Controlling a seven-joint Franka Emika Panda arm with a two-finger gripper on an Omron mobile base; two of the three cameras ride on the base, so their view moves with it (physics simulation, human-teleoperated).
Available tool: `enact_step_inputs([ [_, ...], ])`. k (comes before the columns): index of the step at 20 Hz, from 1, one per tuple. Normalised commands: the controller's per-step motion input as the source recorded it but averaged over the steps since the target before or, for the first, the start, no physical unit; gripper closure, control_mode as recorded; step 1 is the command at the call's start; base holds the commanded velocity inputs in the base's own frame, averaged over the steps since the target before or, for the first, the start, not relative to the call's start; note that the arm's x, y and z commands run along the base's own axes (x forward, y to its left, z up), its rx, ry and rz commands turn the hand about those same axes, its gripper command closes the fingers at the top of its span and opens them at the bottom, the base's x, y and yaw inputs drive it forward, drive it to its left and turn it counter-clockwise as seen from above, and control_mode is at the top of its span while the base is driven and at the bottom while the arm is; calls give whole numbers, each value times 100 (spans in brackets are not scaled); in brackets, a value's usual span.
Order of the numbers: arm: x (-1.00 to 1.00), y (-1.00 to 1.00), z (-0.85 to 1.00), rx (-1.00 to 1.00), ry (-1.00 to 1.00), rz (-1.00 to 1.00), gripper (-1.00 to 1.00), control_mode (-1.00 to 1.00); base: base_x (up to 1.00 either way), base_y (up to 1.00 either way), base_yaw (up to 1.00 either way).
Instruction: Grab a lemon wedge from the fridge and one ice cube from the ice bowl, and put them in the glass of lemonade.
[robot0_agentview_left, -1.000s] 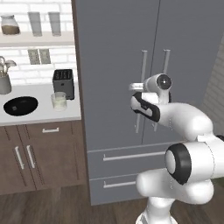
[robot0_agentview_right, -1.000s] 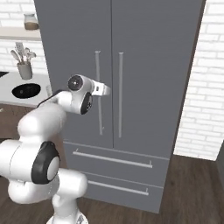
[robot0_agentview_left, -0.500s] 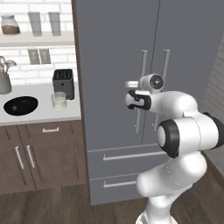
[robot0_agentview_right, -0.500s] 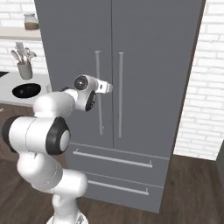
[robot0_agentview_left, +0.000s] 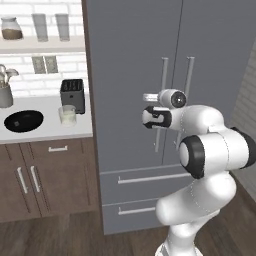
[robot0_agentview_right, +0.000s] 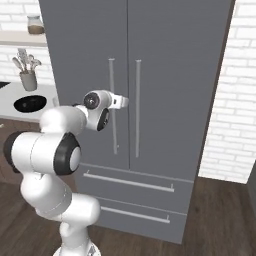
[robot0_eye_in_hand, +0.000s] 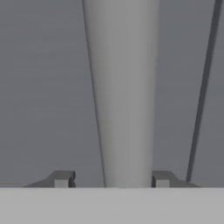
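Observation:
The grey fridge (robot0_agentview_left: 130, 60) (robot0_agentview_right: 175, 60) stands with both doors shut, so the lemon wedge is hidden. My gripper (robot0_eye_in_hand: 112, 179) is at the left door's silvery bar handle (robot0_eye_in_hand: 124, 87) (robot0_agentview_left: 163, 75) (robot0_agentview_right: 111, 80), about halfway up it. The handle runs between the two fingertips (robot0_eye_in_hand: 63, 178). The right tip is close against it and a gap shows on the left, so the jaws stand open around the bar. On the counter to the left sit the black ice bowl (robot0_agentview_left: 23, 121) (robot0_agentview_right: 30, 103) and the glass of lemonade (robot0_agentview_left: 67, 115). The ice cube is too small to make out.
A black toaster (robot0_agentview_left: 72, 95) stands behind the glass, and a utensil holder (robot0_agentview_left: 5, 92) is at the far left. A shelf (robot0_agentview_left: 40, 45) above carries a jar and tall glasses. Brown cabinets (robot0_agentview_left: 45, 175) are under the counter, two fridge drawers (robot0_agentview_left: 145, 177) lie below the doors, and a white brick wall (robot0_agentview_right: 235, 100) is to the right.
My hand has pushed in toward the left door handle, the elbow has risen, and the fingers have drawn closer around the bar.

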Motion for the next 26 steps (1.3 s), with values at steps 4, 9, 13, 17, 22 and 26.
enact_step_inputs([
  [4, -15, 11, 8, 0, 31, 0, 100, -100, 0, 0, 0],
  [9, -90, 41, 41, 0, 22, 0, 100, -100, 0, 0, 0],
  [13, -100, 56, 41, 4, 8, -1, 100, -100, 0, 0, 0],
  [17, -100, 62, 47, 8, 3, -1, 100, -100, 0, 0, 0],
  [22, -100, 67, 58, -6, 0, 0, 100, -100, 0, 0, 0],
  [26, -99, 60, 61, -6, 0, 5, 100, -100, 0, 0, 0],
])
